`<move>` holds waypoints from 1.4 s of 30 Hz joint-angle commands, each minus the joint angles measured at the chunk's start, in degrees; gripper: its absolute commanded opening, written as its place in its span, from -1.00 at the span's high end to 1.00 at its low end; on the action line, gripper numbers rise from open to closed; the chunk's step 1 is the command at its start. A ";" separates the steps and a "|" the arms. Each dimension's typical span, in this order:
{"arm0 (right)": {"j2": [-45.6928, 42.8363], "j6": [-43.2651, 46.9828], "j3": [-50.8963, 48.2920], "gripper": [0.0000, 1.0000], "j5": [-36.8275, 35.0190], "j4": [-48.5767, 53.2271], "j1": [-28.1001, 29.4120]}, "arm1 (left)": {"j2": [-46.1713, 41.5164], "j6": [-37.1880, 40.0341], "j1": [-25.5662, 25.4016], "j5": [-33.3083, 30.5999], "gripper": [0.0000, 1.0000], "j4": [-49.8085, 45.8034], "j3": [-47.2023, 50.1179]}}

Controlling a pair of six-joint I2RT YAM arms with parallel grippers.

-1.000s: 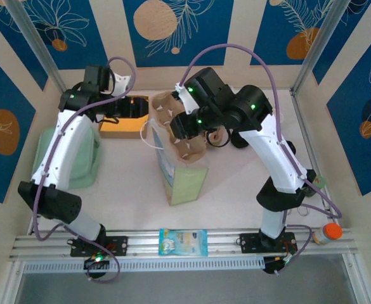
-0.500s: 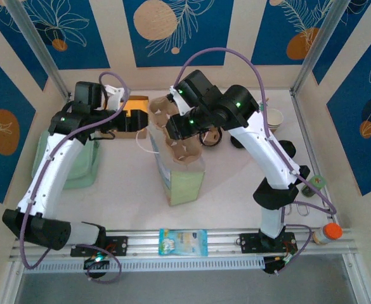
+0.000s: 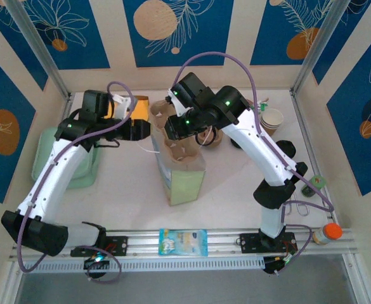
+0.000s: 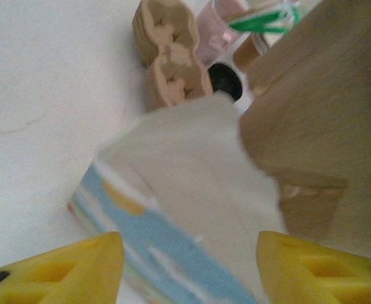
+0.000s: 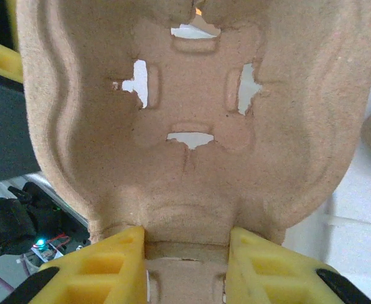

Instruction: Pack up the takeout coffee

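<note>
Above one paper bag (image 3: 185, 180), right end effector (image 5: 185, 253) grips one carrier (image 5: 185, 95).

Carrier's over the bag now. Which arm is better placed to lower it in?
Right. The right fingers are shut on the pulp carrier, which it holds over the paper bag and its open top. The left fingers stand open at the bag's side, gripping nothing.

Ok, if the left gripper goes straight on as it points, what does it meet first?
Probably the paper bag: its wall lies dead ahead of the open left gripper. The pulp cup carrier clamped in the right gripper sits just right of that line, though depth is unclear.
</note>
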State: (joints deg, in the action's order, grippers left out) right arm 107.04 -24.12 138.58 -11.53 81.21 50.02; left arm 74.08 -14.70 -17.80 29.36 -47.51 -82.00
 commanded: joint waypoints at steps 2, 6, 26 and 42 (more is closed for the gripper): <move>-1.32 -1.09 -0.24 0.39 1.42 -1.07 0.38 | -2.81 0.34 -0.47 -1.05 0.07 -0.81 2.68; -0.79 -1.43 -0.50 0.40 1.38 -0.88 0.43 | -3.77 -0.38 -0.48 -0.79 0.35 0.11 3.93; -1.42 -2.35 -8.43 0.41 -1.86 -3.39 -0.10 | -8.47 -3.10 -2.23 0.44 0.81 2.24 9.35; 0.66 -2.16 -6.31 0.44 -11.03 0.21 3.27 | -11.06 -4.19 -2.35 0.83 0.84 2.42 10.01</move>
State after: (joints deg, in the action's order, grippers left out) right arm 107.07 -25.98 130.50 -19.55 79.42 52.40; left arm 64.29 -18.06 -19.44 28.53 -45.80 -72.62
